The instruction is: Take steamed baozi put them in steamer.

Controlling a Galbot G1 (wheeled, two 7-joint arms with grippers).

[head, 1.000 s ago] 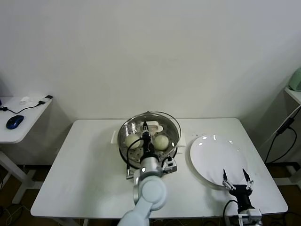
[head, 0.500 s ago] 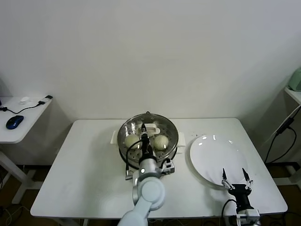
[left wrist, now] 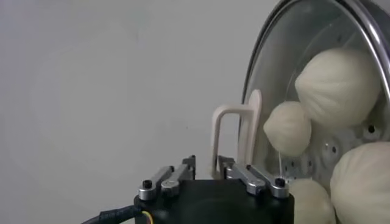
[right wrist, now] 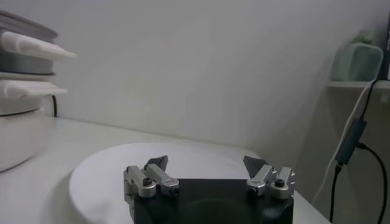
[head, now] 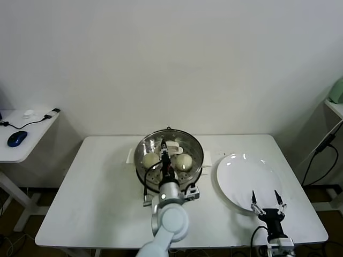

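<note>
The left gripper (head: 165,154) is held over the middle of the round shiny steel steamer (head: 138,164), right at the white looped handle (left wrist: 236,135) of the round glass lid (head: 186,141). In the left wrist view its jaws are seen slightly parted, with one leg of that handle standing between them. Whether the fingertips (left wrist: 186,163) touch the leg cannot be told. The glass lid is laid over the steamer's mouth, with its handle at the centre.

Under the glass, the smooth cream-white steamed baozi are seen on the perforated tray inside the steamer. Four pale shapes are counted in the left wrist view, reflections included: one large dome (left wrist: 338,85), a smaller one next to the handle (left wrist: 287,128), and two more closer to the camera (left wrist: 362,182) (left wrist: 311,204). From the head view only two are made out, one on each side of the gripper (head: 150,160) (head: 184,161).

The steamer is set on a white rectangular table (head: 96,187), towards its far edge and near its middle. A flat round white plate (head: 246,176) is placed just to the right of the steamer.

The right gripper (head: 265,196) is parked well to the right of the steamer, at the plate's near rim. Its jaws are spread wide and nothing is held between them.
</note>
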